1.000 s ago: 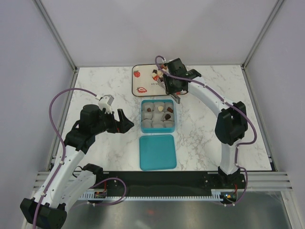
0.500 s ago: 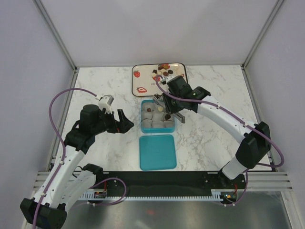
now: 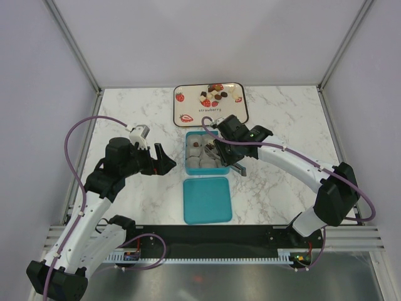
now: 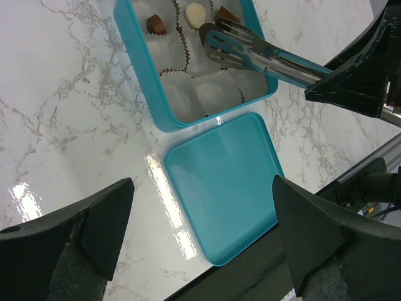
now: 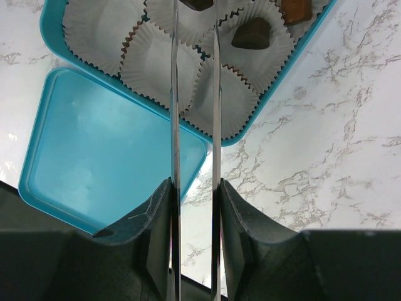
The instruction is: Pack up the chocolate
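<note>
Hovering over the teal box (image 4: 146,75), right gripper (image 4: 214,36) tongs pinching a dark chocolate (image 5: 198,4), lined up for an empty liner cup (image 5: 150,63).

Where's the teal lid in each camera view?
Top external: teal lid in the lower centre, below the teal box.
Left wrist: lower centre, below the box.
Right wrist: lower left, below the box.
Shared landmark: the teal box, next to the lid in all three.
</note>
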Robot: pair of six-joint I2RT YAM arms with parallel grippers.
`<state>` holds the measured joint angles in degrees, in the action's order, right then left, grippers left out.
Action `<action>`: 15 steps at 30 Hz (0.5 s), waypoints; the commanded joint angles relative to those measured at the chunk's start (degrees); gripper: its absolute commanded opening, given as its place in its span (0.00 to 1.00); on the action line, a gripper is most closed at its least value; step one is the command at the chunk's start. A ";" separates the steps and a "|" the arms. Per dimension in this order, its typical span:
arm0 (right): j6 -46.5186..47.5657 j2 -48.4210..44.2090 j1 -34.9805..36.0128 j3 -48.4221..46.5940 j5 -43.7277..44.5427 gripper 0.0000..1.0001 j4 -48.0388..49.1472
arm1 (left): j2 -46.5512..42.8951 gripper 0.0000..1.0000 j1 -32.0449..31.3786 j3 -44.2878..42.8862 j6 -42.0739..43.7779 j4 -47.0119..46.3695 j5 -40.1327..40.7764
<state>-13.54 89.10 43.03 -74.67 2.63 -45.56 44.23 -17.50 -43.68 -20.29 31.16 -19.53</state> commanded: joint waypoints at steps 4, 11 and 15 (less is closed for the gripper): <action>-0.79 -1.56 0.83 -0.65 -0.26 0.40 0.65 | -0.19 1.00 -0.08 0.00 1.40 -0.48 0.02; -0.79 -0.24 1.54 -1.26 0.00 0.41 0.47 | -0.19 1.00 -0.08 0.09 1.40 -0.48 0.02; -0.87 -0.07 1.62 -2.14 0.88 0.43 0.30 | -0.37 1.00 -0.17 0.09 1.40 -0.48 0.02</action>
<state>-13.74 89.03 44.29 -74.70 2.66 -45.54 44.21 -17.50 -43.68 -20.29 31.16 -19.53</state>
